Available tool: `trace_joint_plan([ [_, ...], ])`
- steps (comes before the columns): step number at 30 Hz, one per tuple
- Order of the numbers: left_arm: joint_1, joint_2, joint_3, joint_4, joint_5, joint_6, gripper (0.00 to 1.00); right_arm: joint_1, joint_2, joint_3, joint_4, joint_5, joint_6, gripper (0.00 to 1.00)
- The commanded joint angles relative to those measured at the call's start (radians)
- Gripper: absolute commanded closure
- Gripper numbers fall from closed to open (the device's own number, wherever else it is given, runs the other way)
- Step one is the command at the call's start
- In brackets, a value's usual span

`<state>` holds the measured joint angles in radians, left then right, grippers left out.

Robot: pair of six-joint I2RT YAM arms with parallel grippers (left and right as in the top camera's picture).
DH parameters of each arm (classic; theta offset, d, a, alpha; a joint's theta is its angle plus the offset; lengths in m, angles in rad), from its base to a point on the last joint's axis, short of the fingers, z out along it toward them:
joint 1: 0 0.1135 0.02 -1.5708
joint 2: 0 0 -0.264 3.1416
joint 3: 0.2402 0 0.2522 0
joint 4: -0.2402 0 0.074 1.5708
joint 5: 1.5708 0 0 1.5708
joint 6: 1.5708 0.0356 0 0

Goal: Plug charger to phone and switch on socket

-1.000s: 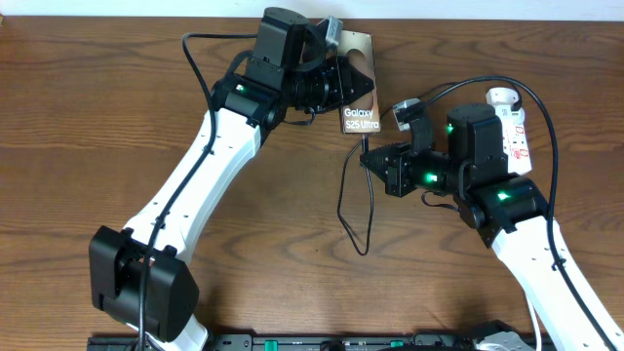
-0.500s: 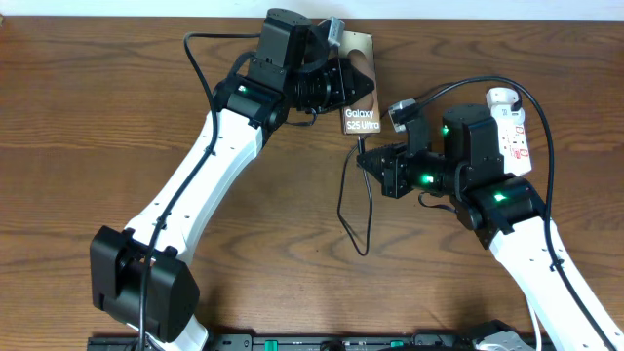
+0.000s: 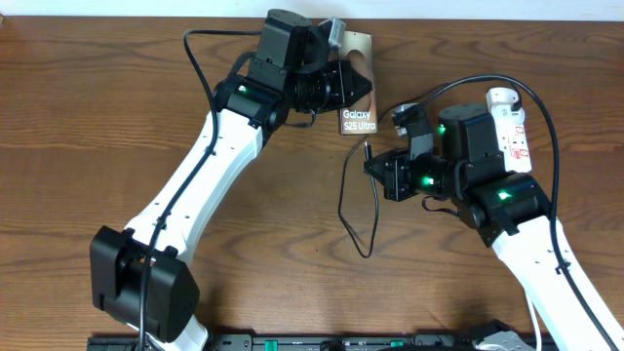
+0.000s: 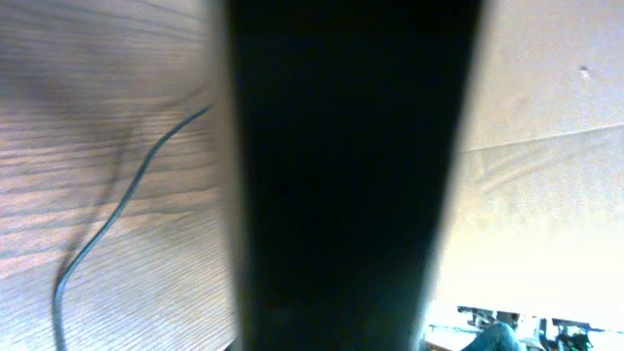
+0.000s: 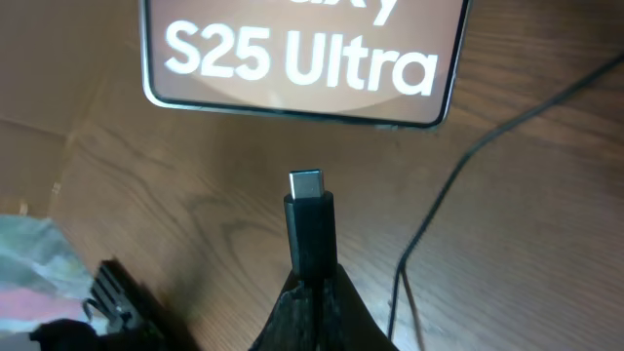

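The phone (image 3: 359, 119), dark brown with white "Galaxy S25 Ultra" lettering, is held up above the back centre of the table. My left gripper (image 3: 343, 86) is shut on its far half; in the left wrist view the phone (image 4: 341, 175) is a dark blur filling the middle. My right gripper (image 3: 373, 162) is shut on the charger's small black plug (image 5: 309, 210). The plug points at the phone's bottom edge (image 5: 302, 58), a short gap away. The thin black cable (image 3: 349, 210) loops toward the front. The white socket strip (image 3: 517, 136) lies at the right, with the round white adapter (image 3: 500, 97) plugged in.
The table is brown wood (image 3: 78, 117). The cable loop (image 3: 369, 249) lies between the two arms. A thick black cable (image 3: 546, 107) arcs over the right arm, which hides part of the strip. A pale wall runs along the table's back edge (image 3: 487, 10).
My right gripper, holding the plug, has shifted slightly away from the phone's edge. The cable loop moved a little with it. The left arm and the phone have barely moved.
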<state>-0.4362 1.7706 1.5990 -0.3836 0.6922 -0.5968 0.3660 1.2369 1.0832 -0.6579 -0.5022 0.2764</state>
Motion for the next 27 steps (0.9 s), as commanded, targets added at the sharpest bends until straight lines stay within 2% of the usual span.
trace_joint_plan([
  [1, -0.009, -0.038, 0.021, -0.005, -0.031, 0.024, 0.92, 0.044, 0.002, 0.035, -0.017, 0.079, -0.017, 0.99],
  [18, -0.043, -0.038, 0.021, -0.008, -0.026, 0.066, 0.93, 0.068, 0.050, 0.037, -0.004, 0.081, -0.039, 0.99],
  [27, -0.043, -0.038, 0.021, -0.008, -0.085, 0.066, 0.93, 0.068, 0.050, 0.037, -0.035, 0.076, -0.046, 0.99],
])
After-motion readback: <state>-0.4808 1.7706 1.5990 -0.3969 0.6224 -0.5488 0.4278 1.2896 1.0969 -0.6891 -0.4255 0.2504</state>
